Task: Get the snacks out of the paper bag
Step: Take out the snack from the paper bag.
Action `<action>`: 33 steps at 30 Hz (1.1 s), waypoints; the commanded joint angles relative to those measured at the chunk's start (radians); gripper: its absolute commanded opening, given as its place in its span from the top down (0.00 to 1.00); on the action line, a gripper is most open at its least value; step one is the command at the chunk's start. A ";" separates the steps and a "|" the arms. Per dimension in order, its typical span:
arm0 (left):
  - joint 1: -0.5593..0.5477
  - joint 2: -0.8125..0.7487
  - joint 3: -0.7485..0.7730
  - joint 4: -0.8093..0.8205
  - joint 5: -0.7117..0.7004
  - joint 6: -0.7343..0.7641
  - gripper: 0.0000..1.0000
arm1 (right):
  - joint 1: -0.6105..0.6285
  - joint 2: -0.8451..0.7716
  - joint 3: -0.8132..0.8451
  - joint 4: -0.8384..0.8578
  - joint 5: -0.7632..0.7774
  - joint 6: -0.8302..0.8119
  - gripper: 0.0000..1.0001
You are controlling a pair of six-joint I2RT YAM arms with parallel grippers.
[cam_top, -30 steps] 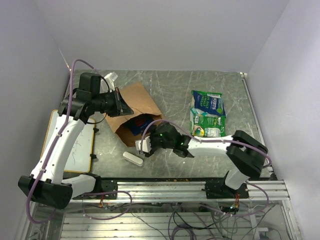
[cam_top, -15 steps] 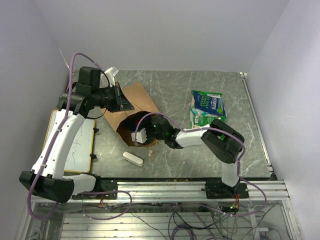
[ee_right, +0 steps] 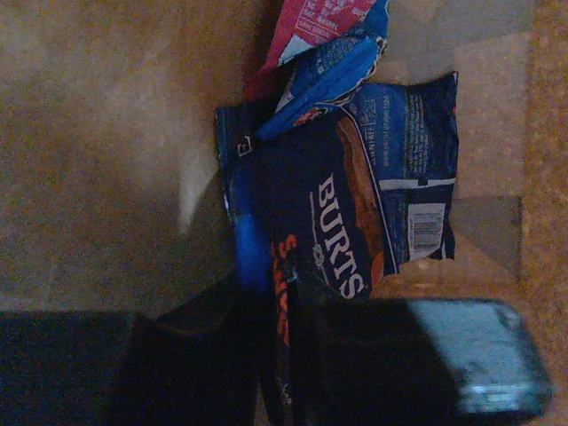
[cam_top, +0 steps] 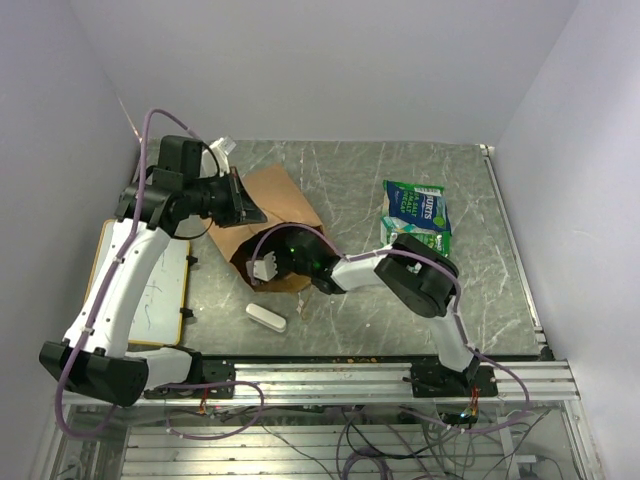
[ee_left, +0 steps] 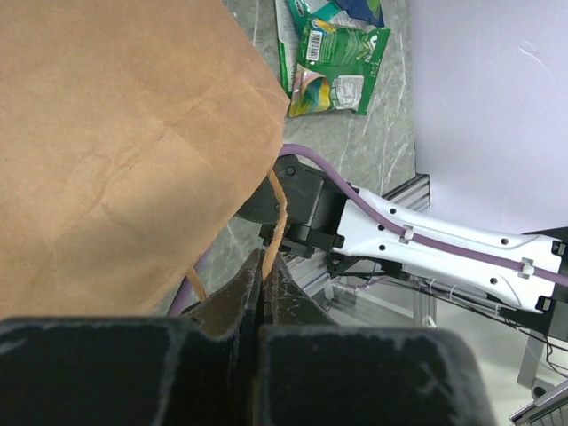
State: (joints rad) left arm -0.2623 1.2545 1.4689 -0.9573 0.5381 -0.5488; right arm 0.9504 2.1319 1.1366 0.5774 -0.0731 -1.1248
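The brown paper bag (cam_top: 275,205) lies on its side, its mouth facing the near edge. My left gripper (cam_top: 243,205) is shut on the bag's twisted handle (ee_left: 278,209), which runs up from between the left gripper's (ee_left: 264,271) jaws. My right gripper (cam_top: 262,268) reaches into the bag's mouth. Inside the bag (ee_right: 106,133), the right gripper (ee_right: 288,306) is shut on the edge of a dark blue snack packet (ee_right: 364,209) with white lettering. A red-and-blue packet (ee_right: 324,27) lies deeper in. Two green-and-white snacks (cam_top: 415,220) lie outside on the table at the right, seen too as packets (ee_left: 337,58) in the left wrist view.
A small white oblong block (cam_top: 266,317) lies just in front of the bag. A white board with a wooden frame (cam_top: 165,290) sits at the table's left edge. The aluminium rail (cam_top: 350,375) runs along the near edge. Walls close in on the left, back and right.
My right gripper has travelled left from in front of the bag into its mouth and closed on the blue packet. The left arm keeps its hold on the handle, almost still.
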 commanded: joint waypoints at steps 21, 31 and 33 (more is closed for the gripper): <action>0.009 -0.063 -0.154 0.251 -0.116 -0.246 0.93 | 0.066 -0.858 -0.350 -0.453 -0.190 0.659 1.00; 0.009 0.003 -0.120 0.249 -0.127 -0.216 0.93 | 0.066 -1.098 -0.174 -0.919 0.094 0.900 1.00; 0.009 0.013 -0.104 0.238 -0.141 -0.204 0.93 | 0.065 -1.123 -0.142 -1.009 0.174 0.925 1.00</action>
State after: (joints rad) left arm -0.2596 1.2572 1.3033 -0.7311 0.4362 -0.7853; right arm 1.0164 1.0546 0.9195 -0.1944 -0.0917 -0.3222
